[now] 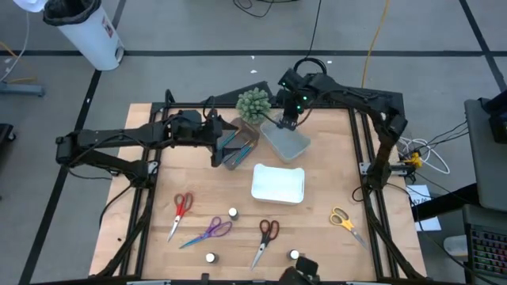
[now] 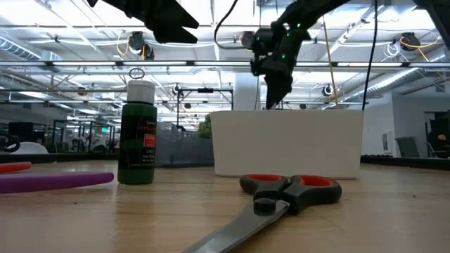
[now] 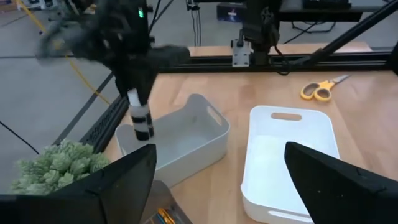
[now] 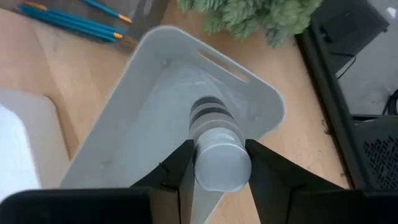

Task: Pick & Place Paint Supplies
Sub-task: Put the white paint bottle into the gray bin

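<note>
While the right gripper [image 4: 217, 163] is hanging over the pale grey tray [image 1: 287, 142] at the back of the table [image 1: 317, 229], its fingers are clamping a small white-capped bottle [image 4: 214, 149] by the cap end, with the bottle pointing down into the tray. In the left wrist view the bottle [image 3: 142, 118] is showing just above the tray's near corner; whether it is touching the floor of the tray cannot be told. The left gripper [image 1: 224, 138] is standing wide open and holding nothing, hovering over the brown tray [image 1: 238, 150], where blue brushes [image 4: 68, 18] are lying. The green plant [image 1: 253, 104] is sitting between the two grippers, just behind both trays. The white tray [image 1: 278, 184] is lying near the middle of the table, in front of the grey one.

Across the front of the table the other supplies are lying loose: red scissors [image 1: 181, 210] at the left, purple scissors [image 1: 209, 232] beside them, a second red pair [image 1: 265, 237] nearer the middle, and yellow scissors [image 1: 345, 221] at the right. Three more bottles are standing apart, one [image 1: 233, 214] in front of the white tray, one [image 1: 211, 257] near the front edge, and one [image 1: 294, 255] to its right.
</note>
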You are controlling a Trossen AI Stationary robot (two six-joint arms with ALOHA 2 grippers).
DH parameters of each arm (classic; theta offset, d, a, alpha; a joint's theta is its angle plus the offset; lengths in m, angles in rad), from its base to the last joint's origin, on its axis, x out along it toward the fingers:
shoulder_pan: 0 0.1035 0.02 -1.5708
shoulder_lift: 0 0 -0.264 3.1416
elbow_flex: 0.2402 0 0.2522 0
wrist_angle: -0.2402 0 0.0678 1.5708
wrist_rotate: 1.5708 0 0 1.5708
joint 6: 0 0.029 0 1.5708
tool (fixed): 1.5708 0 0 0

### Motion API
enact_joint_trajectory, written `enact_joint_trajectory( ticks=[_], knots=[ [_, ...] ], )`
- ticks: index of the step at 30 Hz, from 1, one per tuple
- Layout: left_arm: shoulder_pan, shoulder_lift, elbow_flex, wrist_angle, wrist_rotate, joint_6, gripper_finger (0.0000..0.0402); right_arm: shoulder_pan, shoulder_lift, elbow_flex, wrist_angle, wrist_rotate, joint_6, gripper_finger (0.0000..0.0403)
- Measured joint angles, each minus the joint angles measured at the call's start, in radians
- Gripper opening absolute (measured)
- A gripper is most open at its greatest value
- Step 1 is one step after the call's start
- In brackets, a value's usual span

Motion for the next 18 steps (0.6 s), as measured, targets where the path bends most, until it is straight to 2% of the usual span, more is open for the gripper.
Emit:
enact_joint_trajectory(
  ticks=[10,18],
  knots=[
    [0.014,-0.001,0.0,-0.007,0.001,-0.005,0.0359,-0.001,0.116,0.0,0.036,0.016,-0.07,0.0107],
    [0.014,-0.001,0.0,-0.008,0.001,-0.023,0.0366,-0.001,0.159,0.003,0.052,0.082,-0.081,0.0108]
  ],
)
